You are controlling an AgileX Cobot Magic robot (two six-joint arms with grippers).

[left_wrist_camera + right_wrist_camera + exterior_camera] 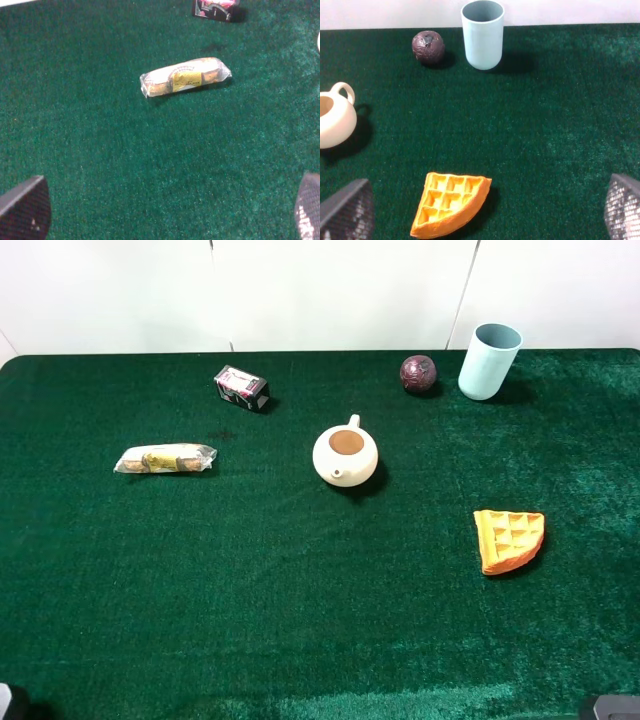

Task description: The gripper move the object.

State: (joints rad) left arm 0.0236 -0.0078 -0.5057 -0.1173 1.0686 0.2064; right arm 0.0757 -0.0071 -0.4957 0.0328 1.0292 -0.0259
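Blue cup (489,361) stands upright at the far right of the green surface (300,620), just beside a dark ball (418,372). Right gripper (485,210) hangs well short of it, above the waffle (451,203), jaws spread wide, empty. Left gripper (160,210) likewise gapes, holding nothing, near a wrapped snack (185,76).

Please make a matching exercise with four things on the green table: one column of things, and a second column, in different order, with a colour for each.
Things:
1. cup
2. teapot
3. waffle piece
4. ball

Colours:
A. orange
B. dark maroon
C. pale blue
D. cream

Pairs: 1-C, 2-D, 3-A, 4-B
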